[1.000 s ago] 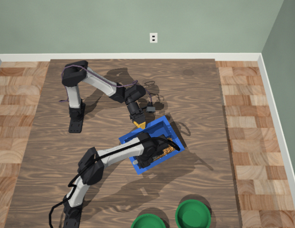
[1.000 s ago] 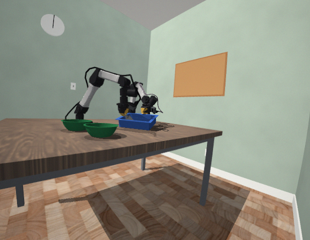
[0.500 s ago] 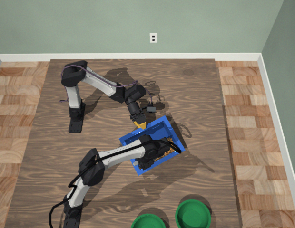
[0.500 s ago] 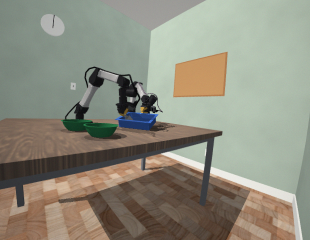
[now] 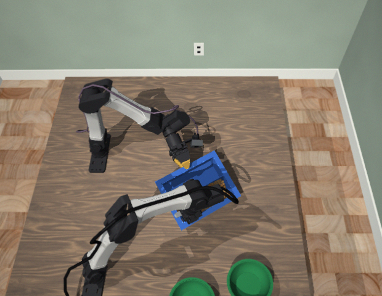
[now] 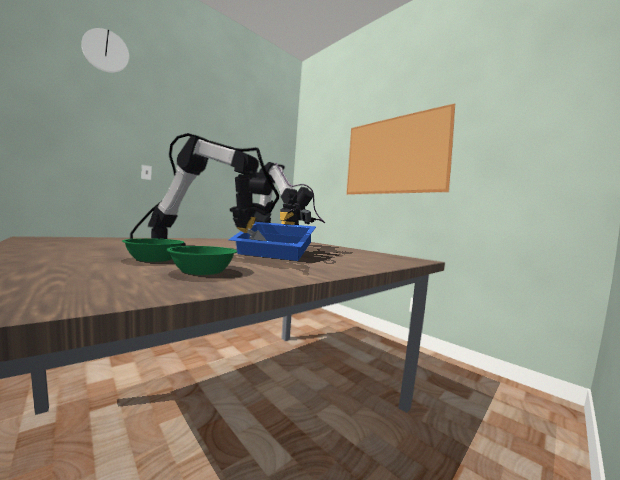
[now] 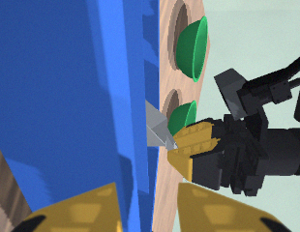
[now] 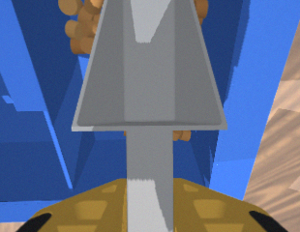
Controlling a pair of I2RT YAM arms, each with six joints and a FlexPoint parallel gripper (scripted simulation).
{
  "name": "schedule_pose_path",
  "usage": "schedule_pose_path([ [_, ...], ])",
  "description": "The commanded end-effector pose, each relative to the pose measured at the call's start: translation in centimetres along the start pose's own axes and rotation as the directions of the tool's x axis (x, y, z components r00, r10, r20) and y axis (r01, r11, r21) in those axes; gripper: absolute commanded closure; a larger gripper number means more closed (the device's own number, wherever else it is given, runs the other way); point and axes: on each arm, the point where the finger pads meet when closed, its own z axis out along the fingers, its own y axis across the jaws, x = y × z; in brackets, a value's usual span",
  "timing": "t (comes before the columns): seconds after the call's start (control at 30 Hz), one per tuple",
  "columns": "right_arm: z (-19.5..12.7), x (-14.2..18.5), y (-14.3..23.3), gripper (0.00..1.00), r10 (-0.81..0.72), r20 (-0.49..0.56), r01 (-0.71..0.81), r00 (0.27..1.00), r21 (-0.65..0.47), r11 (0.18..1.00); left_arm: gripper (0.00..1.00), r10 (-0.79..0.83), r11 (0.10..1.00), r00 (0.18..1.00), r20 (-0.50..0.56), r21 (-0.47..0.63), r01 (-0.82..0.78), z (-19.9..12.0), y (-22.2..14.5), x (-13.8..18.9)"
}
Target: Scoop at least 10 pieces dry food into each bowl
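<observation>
The blue box (image 5: 228,174) (image 6: 271,251) (image 7: 44,72) (image 8: 256,97) sits on the table with brown food (image 5: 222,184) (image 8: 84,26) along one side. My right gripper (image 6: 246,224) (image 8: 150,187) is shut on the grey scoop's handle. The scoop blade (image 6: 258,235) (image 7: 157,127) (image 8: 150,87) slants down into the box over the food; its visible part looks empty, its front end is cut off in the right wrist view. My left gripper (image 5: 184,166) (image 6: 287,217) (image 7: 152,190) is slightly open at the opposite rim; whether it touches is unclear. Two green bowls (image 5: 250,279) (image 5: 191,288) stand upright; the fully seen one looks empty.
The bowls stand beyond the right arm's side of the box, in the top view near the bottom edge. The right forearm (image 5: 166,201) crosses over the box and hides part of it. The left arm (image 5: 129,106) reaches in from the opposite side.
</observation>
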Motion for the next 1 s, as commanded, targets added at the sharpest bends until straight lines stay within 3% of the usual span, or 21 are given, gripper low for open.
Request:
schedule_pose_path([
  [0.0,-0.6,-0.1,-0.2,1.0,-0.046,-0.015,0.045,0.999,-0.029,0.999,0.72,0.03,0.999,0.999,0.013,0.021,-0.03,-0.1,-2.1,-0.4],
  [0.13,-0.6,-0.5,-0.3,1.0,-0.015,-0.003,0.015,1.0,-0.033,0.999,0.72,0.039,0.999,0.999,0.014,0.029,-0.039,-0.3,-3.0,-0.2],
  [0.17,-1.4,-0.5,0.0,1.0,-0.027,0.023,0.027,0.999,-0.019,0.999,1.0,0.066,0.997,0.998,0.005,0.047,-0.066,0.0,-3.1,-0.2],
  [0.97,-0.8,0.1,-0.1,1.0,-0.008,0.004,0.008,1.0,-0.012,1.0,1.0,0.059,0.998,0.998,-0.004,0.037,-0.058,0.1,-2.3,0.3],
])
